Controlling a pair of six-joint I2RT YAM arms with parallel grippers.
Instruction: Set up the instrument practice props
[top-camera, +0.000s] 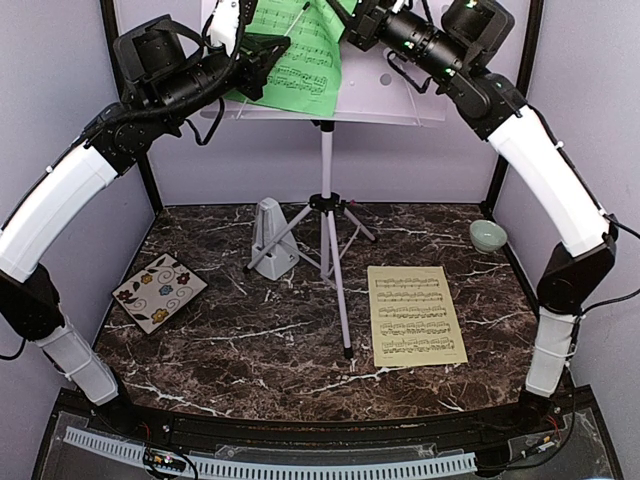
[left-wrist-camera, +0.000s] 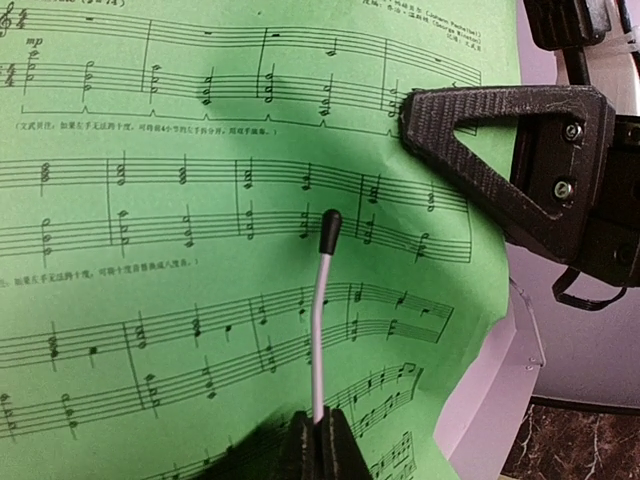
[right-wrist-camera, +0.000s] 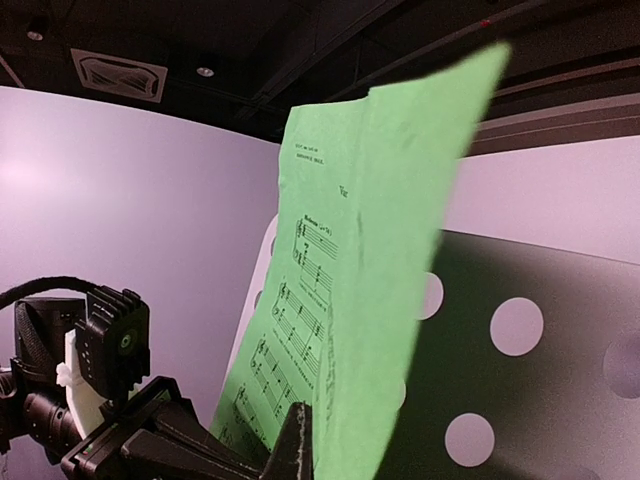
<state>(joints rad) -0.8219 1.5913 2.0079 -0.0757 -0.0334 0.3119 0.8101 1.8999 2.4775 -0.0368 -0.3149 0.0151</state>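
The left gripper (left-wrist-camera: 318, 440) pinches the retainer wire (left-wrist-camera: 317, 330) while the right gripper (right-wrist-camera: 325, 450), clamping the green sheet (left-wrist-camera: 200, 250), should seat it squarely on the stand desk (right-wrist-camera: 540, 400).

Top view looks down from behind; both wrist views press close on the green sheet (left-wrist-camera: 180, 300) (all three share it), the right seemingly edge-on.

Pale lilac walls (top-camera: 230, 165) around a dark, white-veined marble tabletop (top-camera: 250, 345), evenly lit.
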